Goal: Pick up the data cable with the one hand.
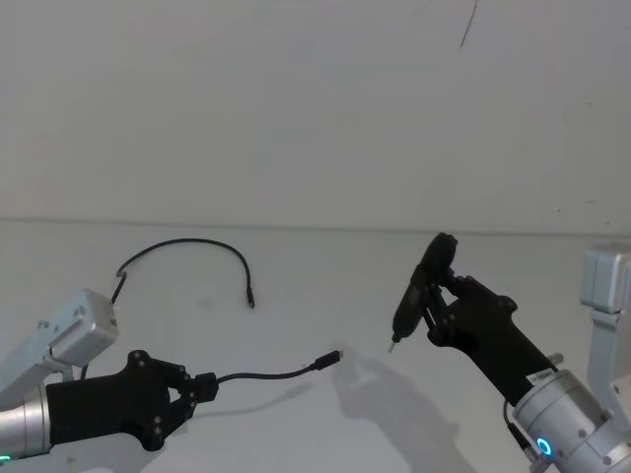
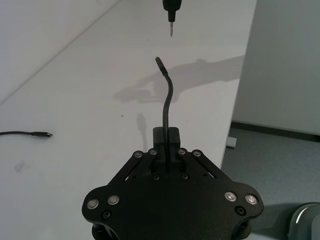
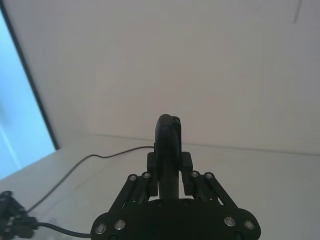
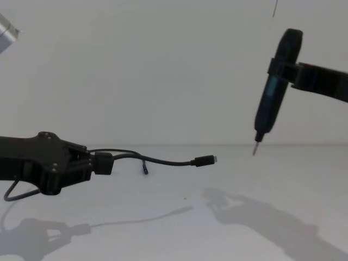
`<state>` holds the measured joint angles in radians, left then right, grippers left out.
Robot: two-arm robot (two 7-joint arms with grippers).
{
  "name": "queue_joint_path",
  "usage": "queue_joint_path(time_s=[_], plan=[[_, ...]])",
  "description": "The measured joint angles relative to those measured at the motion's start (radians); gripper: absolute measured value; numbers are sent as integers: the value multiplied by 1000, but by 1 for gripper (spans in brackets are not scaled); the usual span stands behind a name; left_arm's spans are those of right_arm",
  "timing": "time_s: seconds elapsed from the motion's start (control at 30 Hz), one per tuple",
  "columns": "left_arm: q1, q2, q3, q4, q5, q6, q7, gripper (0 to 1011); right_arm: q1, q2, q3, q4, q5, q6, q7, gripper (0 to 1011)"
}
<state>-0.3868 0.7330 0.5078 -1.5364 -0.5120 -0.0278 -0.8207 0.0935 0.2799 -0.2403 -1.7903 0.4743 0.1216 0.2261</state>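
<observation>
The left hand (image 1: 202, 383) is closed on the data cable (image 1: 268, 373), pinching it a short way back from the silver-tipped plug (image 1: 331, 358). In the chest view that free end juts out past the fingertips toward the robot's right, raised clear of the counter (image 1: 315, 286), with its shadow lying below it. The rest of the cord runs back past the left arm, arcs over the counter near the wall and ends in the second plug (image 1: 250, 302), which lies on the surface. The right hand (image 1: 441, 296) is clamped on a pen-shaped tool (image 1: 412, 305), held tip down above the counter and apart from the raised plug.

The pickup looks made at one end only, since the tail appears to rest on the counter. The cord is thin and the grip covers little of it, so the drag of the trailing loop could pull it through the pads as the arm rises. The loop passes close to the left arm's grey wrist block and could catch there. The raised plug also points toward the tool tip, and a sideways swing might knock them together.
</observation>
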Motion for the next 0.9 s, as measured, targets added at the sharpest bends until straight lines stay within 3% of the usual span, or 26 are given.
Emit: queue_joint_path(time_s=[0.33, 0.9], plan=[[2, 2, -1, -2, -1, -1, 1, 48, 25, -7, -16, 1, 54, 31, 37, 269], [3, 3, -2, -3, -2, -2, 1, 48, 42, -3, -35, 17, 87, 38, 54, 269]])
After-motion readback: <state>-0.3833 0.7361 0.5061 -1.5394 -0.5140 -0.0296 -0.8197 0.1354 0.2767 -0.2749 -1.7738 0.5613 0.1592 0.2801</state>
